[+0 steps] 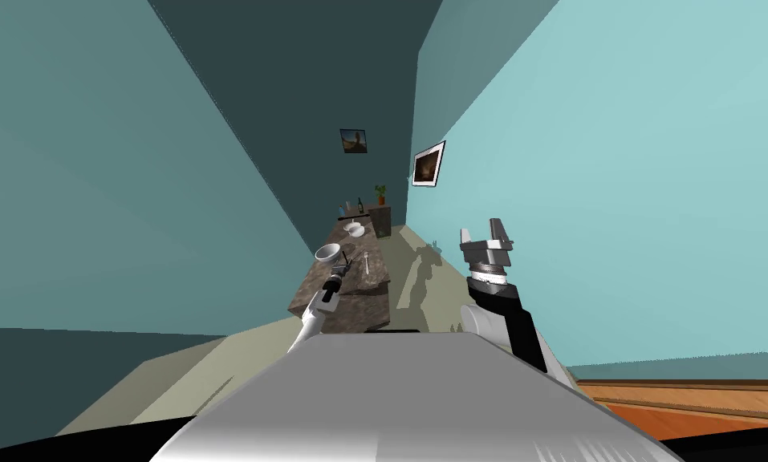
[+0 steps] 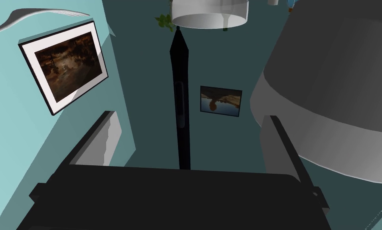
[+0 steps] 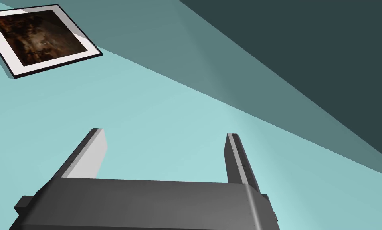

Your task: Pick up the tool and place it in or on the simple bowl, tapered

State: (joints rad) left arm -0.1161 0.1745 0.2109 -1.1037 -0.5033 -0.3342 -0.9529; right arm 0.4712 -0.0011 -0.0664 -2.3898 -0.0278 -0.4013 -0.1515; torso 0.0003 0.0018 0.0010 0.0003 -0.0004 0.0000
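Currently straddling the black tool [image 2: 181,100] with left gripper [image 2: 190,117] spread wide, seemingly centring before pinching, close beside the grey bowl [image 2: 337,100], with right gripper [image 3: 165,132] splayed, parked clear.

Your counter [image 1: 350,301] runs ahead along the left wall. On it the near bowl [image 1: 328,253] sits wall-side. The tool [image 2: 181,100] lies just right of it, between the left gripper's [image 2: 191,115] parted fingers, touching neither. The fork [image 1: 367,262] lies further right. The far bowl [image 1: 354,229] stands behind them, a plant [image 1: 380,192] beyond. Your right gripper [image 1: 481,230] hangs off the counter's right side.
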